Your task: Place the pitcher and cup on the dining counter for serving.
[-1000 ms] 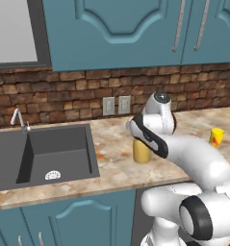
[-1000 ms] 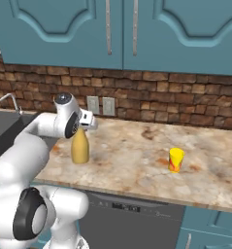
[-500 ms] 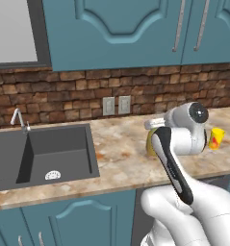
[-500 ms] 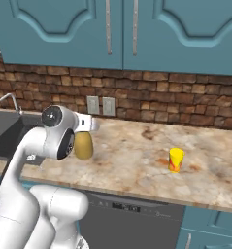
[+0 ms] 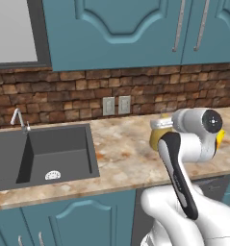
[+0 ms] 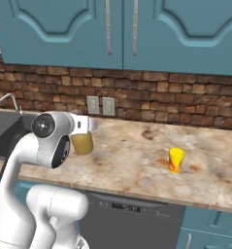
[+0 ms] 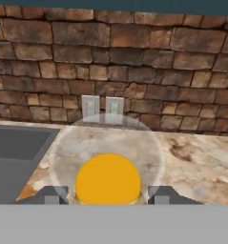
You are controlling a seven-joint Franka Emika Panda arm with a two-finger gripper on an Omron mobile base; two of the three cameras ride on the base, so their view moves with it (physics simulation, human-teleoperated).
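Low in the hand view, the gripper (image 7: 107, 198) is clamped on the pitcher (image 7: 108, 180), one finger on either side of it. The pitcher sits mid-left in the right base view, the cup (image 6: 175, 160) well apart at centre-right on the marbled counter (image 6: 132, 160).

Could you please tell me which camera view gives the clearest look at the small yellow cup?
The right base view: the small bright yellow cup with an orange-red base stands unobstructed on the marbled counter. In the left base view only a yellow sliver peeks from behind the arm.
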